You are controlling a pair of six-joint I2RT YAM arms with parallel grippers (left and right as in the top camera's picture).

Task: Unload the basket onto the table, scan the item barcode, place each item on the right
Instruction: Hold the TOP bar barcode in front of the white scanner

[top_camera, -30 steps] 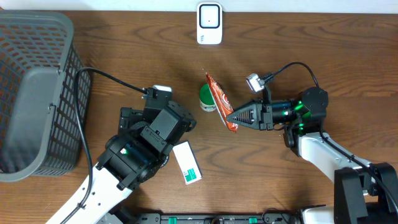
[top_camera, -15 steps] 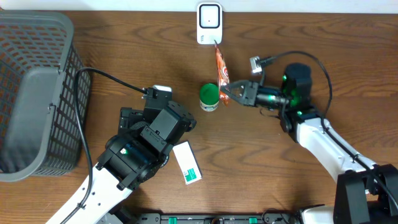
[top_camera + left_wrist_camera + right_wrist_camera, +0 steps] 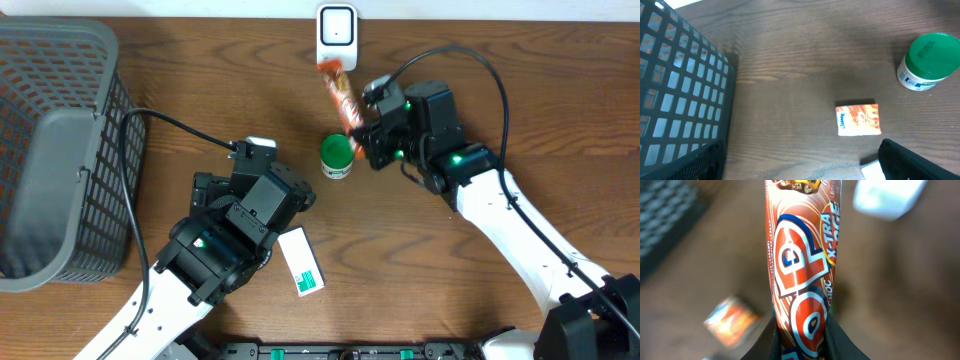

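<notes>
The item is a long orange snack-bar wrapper (image 3: 339, 94) (image 3: 802, 260). My right gripper (image 3: 359, 137) (image 3: 801, 342) is shut on its lower end. The bar's far tip lies just below the white barcode scanner (image 3: 336, 38) at the table's back edge; in the right wrist view the scanner (image 3: 885, 197) is a white blur to the right of the bar's upper part. No barcode shows on the side I see. My left gripper (image 3: 800, 172) hangs open over bare wood with nothing between its fingers.
A green-lidded jar (image 3: 337, 157) (image 3: 927, 59) stands just left of the right gripper. A small orange packet (image 3: 858, 120) lies near the left gripper. A white-and-green box (image 3: 301, 262) lies by the left arm. A dark mesh basket (image 3: 55, 150) (image 3: 680, 100) fills the left side.
The right gripper has carried the bar from mid-table toward the back and swung its tip up under the scanner. The left arm has not moved.
</notes>
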